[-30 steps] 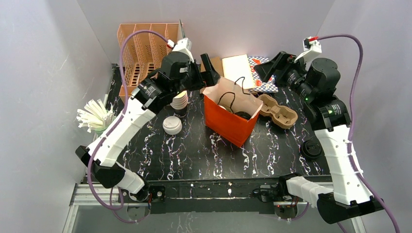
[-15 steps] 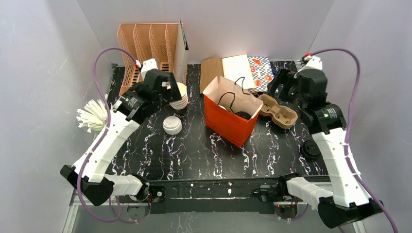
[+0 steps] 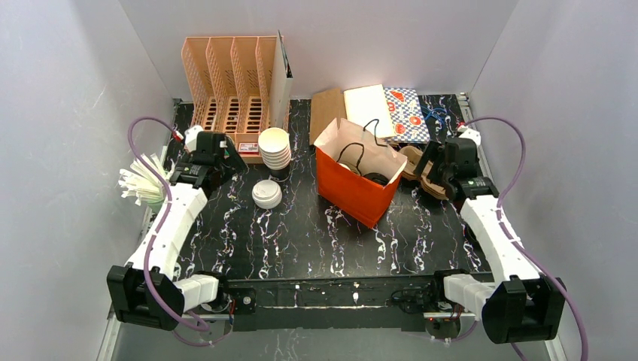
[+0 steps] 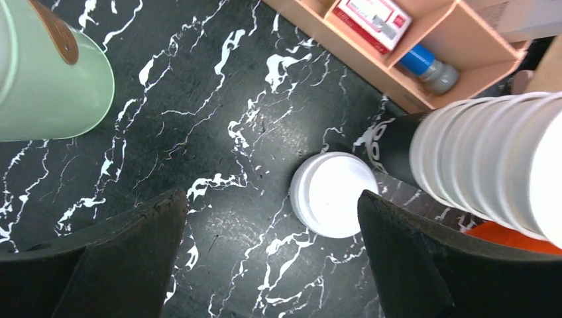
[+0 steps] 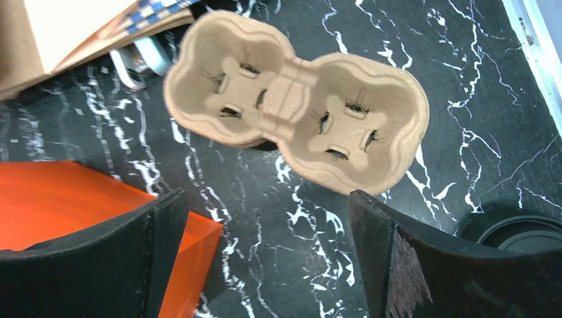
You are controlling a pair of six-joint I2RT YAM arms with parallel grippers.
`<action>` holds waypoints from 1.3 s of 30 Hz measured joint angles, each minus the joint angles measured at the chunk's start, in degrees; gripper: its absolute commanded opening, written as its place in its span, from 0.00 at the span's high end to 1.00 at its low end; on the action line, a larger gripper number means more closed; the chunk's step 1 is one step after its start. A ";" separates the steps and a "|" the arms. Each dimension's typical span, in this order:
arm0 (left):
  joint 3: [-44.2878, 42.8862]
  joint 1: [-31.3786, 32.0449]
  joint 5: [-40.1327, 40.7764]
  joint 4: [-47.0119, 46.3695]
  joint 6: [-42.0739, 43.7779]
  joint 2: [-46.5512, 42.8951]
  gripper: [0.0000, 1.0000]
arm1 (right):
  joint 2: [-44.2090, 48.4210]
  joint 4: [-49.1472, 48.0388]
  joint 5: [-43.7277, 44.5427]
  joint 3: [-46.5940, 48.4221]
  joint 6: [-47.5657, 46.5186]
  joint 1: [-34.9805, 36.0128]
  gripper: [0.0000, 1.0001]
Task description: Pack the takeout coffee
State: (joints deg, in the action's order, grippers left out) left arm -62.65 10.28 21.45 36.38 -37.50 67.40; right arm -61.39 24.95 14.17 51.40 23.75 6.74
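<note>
The takeout coffee sits inside the orange paper bag [image 3: 353, 192] at mid-table; only a white lid [image 3: 347, 167] and a black lid [image 3: 374, 179] show through the bag's open top, and the cups themselves are hidden. My left gripper [image 3: 223, 154] [image 4: 270, 204] hangs open and empty at the left, over bare table beside a loose white lid [image 4: 333, 202] [image 3: 266, 193]. Over the table, right of the bag [image 5: 86, 205], my right gripper [image 3: 431, 162] [image 5: 265, 199] is open and empty, near a cardboard cup carrier [image 5: 298, 112].
A stack of white cups [image 3: 275, 148] [image 4: 490, 165] stands in a dark cup by a peach file organizer [image 3: 229, 83]. A mint container [image 4: 53, 79] holds white sticks [image 3: 143, 180] at the left edge. A loose black lid [image 5: 523, 232] lies right. Flat paper bags [image 3: 372, 105] lie behind.
Both arms have moved, the left toward the left side and the front and the right mostly toward the front, and now sit lower. Both grippers stay open.
</note>
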 measured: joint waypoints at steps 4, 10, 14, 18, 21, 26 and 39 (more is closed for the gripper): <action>8.13 -0.15 1.99 -8.81 0.85 -0.46 0.02 | -0.22 -8.07 1.36 -7.26 -1.99 -0.02 0.02; 22.71 -0.15 2.86 -26.75 9.49 -4.90 0.02 | 4.48 -32.37 -3.43 -28.46 -10.05 -0.02 0.02; 28.33 -0.15 4.46 -36.46 16.37 -4.37 0.02 | 2.91 -46.34 -5.95 -37.29 -15.80 -0.33 0.02; 33.81 -0.15 5.57 -47.15 23.23 -0.87 0.02 | -2.67 -59.21 -7.48 -41.40 -18.69 -1.81 0.02; 37.53 -0.33 5.51 -54.42 27.28 1.60 0.02 | -8.15 -67.08 -8.22 -42.66 -19.37 -4.48 0.02; 41.75 -3.34 3.41 -64.78 31.39 4.90 0.02 | -18.18 -78.07 -11.34 -41.55 -20.41 -6.10 0.02; 46.84 -7.61 -5.99 -88.17 31.82 17.03 0.02 | -28.50 -90.64 -7.80 -39.43 -18.10 -6.03 0.02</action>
State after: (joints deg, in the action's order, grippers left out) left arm -15.81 2.68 15.46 -51.79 -5.67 84.42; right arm -89.89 -65.69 6.37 11.97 5.65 0.71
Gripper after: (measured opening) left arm 0.981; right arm 0.983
